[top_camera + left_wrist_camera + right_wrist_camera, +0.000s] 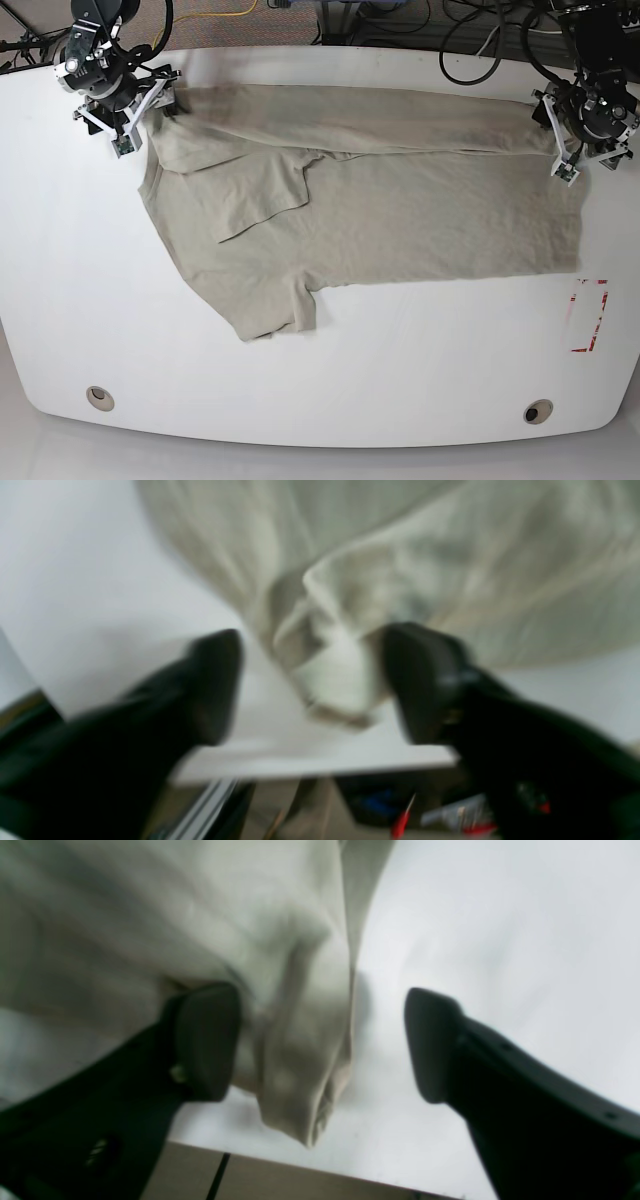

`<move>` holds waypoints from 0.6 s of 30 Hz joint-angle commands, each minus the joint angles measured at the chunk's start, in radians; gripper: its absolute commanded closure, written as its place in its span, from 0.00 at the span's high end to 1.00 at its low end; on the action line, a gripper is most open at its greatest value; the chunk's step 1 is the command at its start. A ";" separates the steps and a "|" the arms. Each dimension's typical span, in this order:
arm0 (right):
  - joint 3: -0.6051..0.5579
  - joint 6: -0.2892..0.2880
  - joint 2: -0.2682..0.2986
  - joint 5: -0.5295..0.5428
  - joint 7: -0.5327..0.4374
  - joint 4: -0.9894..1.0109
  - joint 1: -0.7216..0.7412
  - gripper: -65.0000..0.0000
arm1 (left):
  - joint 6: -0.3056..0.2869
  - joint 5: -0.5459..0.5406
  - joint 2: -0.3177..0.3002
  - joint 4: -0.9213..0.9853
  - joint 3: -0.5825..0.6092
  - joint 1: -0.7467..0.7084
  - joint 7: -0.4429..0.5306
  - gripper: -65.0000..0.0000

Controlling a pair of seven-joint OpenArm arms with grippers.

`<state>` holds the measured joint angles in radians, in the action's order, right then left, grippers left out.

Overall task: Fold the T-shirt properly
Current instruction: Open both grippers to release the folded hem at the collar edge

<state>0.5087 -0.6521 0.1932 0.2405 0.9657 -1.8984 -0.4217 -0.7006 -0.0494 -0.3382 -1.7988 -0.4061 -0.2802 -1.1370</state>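
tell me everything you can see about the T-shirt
The T-shirt is plain khaki-beige, soft-looking cloth, with short sleeves and no print showing. It lies spread sideways on the white table, its far long edge folded over toward the middle in a creased band. One sleeve lies on top of the body, the other sticks out toward the near edge. In the wrist views a bunched corner sits between the spread jaws of the left gripper and of the right gripper, neither clamping it.
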 commanded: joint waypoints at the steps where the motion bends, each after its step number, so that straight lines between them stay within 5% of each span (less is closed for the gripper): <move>1: 0.009 -0.001 0.012 0.015 -0.015 -0.049 0.001 0.88 | 0.002 -0.004 -0.019 -0.029 -0.006 0.012 -0.013 0.78; 13: 0.011 -0.046 -0.036 0.016 -0.018 -0.118 0.042 0.81 | 0.002 -0.005 -0.009 -0.204 -0.012 0.109 -0.128 0.78; 18: 0.005 -0.046 -0.073 0.016 -0.018 -0.118 0.076 0.76 | 0.002 -0.004 0.037 -0.203 -0.110 0.157 -0.136 0.78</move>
<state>0.5167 -0.6968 0.1246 0.2424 0.9680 -1.9953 -0.3607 -0.7002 -0.0677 -0.3050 -1.9877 -0.4786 -0.1417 -1.2644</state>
